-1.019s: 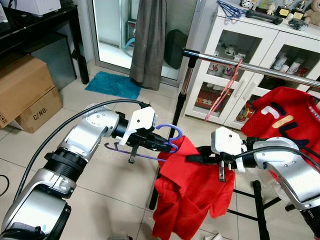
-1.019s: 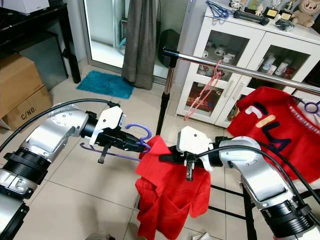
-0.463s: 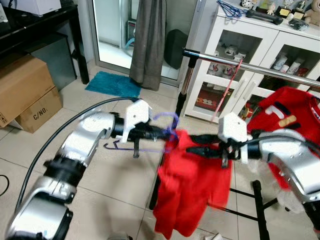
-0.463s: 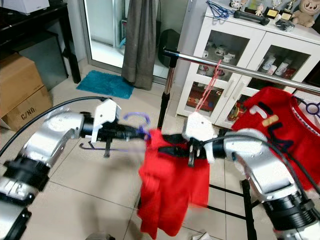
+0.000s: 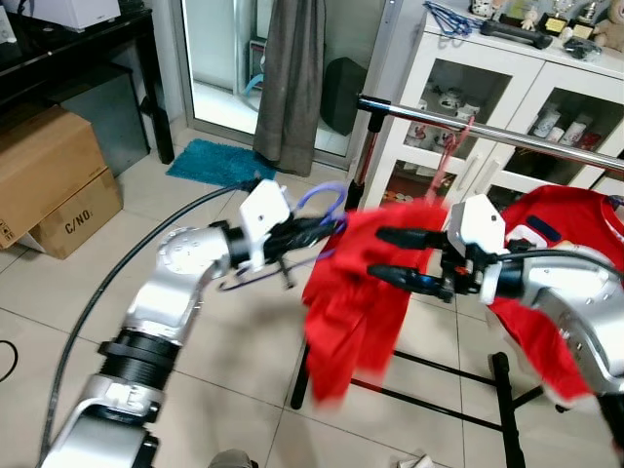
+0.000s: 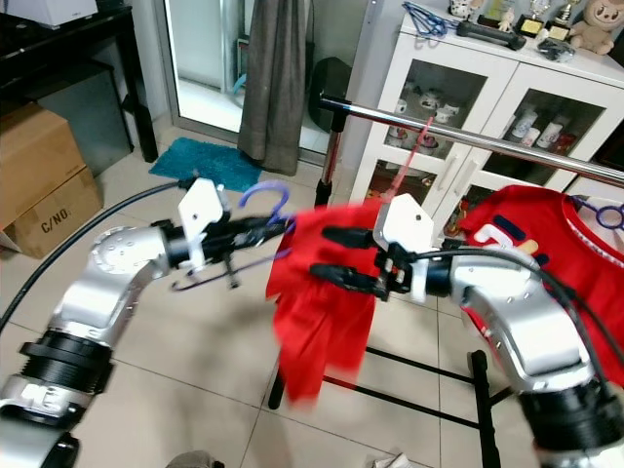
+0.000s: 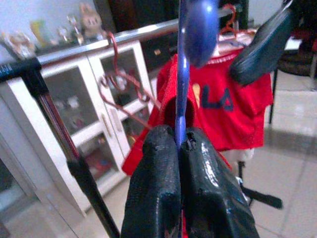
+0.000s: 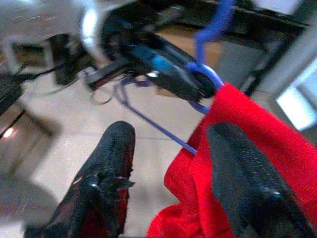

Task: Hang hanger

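A purple hanger carries a red shirt, which droops from it below the rail. My left gripper is shut on the hanger's neck, its fingers pressed together. Just right of the shirt's collar my right gripper stands open, and its fingers straddle the red cloth without pinching it. The steel rail runs behind and above both grippers. A pink hanger hangs on the rail, and a second red shirt hangs farther right.
The rack's black post and feet stand under the shirt. A white glass-door cabinet is behind the rail. Cardboard boxes sit at the left, with a teal mat and a grey curtain beyond.
Both arms have risen toward the rail, lifting hanger and shirt. My right gripper, earlier shut on the shirt's shoulder, has let go and opened. The shirt now swings from the hanger alone.
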You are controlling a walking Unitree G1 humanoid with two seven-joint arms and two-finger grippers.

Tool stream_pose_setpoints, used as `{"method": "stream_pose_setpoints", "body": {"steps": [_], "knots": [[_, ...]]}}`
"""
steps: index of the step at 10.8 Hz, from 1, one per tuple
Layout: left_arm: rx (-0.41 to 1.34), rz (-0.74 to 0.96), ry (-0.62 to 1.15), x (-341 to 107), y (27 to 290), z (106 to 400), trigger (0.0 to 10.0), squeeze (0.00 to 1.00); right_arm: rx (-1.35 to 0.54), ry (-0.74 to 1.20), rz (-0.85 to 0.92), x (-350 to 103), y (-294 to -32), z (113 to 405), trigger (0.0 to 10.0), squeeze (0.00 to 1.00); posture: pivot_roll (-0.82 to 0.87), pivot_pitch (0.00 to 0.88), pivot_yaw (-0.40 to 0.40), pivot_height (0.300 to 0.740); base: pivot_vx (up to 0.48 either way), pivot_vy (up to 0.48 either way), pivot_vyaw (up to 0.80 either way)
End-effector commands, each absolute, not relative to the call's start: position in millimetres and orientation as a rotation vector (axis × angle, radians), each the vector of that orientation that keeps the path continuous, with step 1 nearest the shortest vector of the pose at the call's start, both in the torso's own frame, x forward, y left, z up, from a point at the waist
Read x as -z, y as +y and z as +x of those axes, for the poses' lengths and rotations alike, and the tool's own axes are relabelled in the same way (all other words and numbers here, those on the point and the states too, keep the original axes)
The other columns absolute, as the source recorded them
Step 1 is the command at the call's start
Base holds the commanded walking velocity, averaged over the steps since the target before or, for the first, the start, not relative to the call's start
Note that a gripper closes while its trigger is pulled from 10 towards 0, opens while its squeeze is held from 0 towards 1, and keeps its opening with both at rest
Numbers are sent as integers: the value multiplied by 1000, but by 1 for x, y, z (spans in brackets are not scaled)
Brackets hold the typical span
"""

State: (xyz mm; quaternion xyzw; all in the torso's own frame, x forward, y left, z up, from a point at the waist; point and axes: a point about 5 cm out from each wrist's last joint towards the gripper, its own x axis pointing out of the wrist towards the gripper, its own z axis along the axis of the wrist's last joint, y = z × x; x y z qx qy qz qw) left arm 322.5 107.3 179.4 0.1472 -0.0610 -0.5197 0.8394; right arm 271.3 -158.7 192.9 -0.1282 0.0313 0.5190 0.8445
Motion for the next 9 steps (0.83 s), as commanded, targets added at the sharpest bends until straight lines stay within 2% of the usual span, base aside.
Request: {"method": "stream_pose_setpoints", "body": {"steps": [1, 2, 3, 6, 7, 9], "knots": [[1060, 315, -162, -186, 101, 322, 0, 0, -1044, 99, -233, -188, -155, 265, 10000, 1000, 135, 0, -111, 740, 0, 0, 0], [1029, 310, -158, -185, 99, 323, 0, 0, -1019, 146, -214, -178, -148, 260, 10000, 1000, 136, 0, -107, 740, 0, 0, 0], [991, 290, -153, -185, 97, 323, 0, 0, -901, 210, -196, -166, -145, 261, 10000, 1000, 133, 0, -101, 740, 0, 0, 0], [924, 273, -148, -188, 100, 327, 0, 0, -693, 261, -193, -161, -150, 266, 10000, 1000, 134, 0, -94, 740, 0, 0, 0], [946, 188, -163, -196, 95, 324, 0, 0, -649, 263, -279, -153, -142, 269, 10000, 1000, 133, 0, -88, 740, 0, 0, 0], [976, 115, -184, -203, 89, 319, 0, 0, -657, 235, -307, -146, -127, 274, 10000, 1000, 136, 0, -89, 740, 0, 0, 0]]}}
